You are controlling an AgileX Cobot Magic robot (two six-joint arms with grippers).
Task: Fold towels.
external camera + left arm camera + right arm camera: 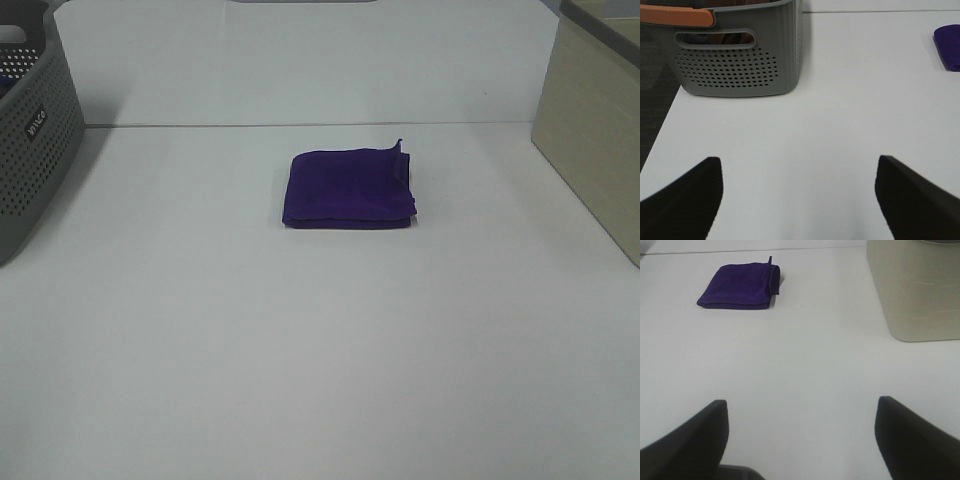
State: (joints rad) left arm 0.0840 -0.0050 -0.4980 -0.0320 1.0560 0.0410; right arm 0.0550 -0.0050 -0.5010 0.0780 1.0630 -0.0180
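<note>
Both pincers stand wide and hold nothing: we see the left pincer (799,200) over bare worktop (300,350) near the grey basket (30,150), the right pincer (801,440) near the beige bin (595,130). Our towel (348,188) lies folded into a small purple square at the worktop's middle, toward the far side, well apart from both pincers.

The folded purple towel (348,188) is lying alone mid-table (320,350), with bare surface running all round it, so approaches from every side are standing open. Well to its left, a grey perforated basket (35,130) is blocking the table's edge; well to its right, a beige box (590,130) is walling off that side.
</note>
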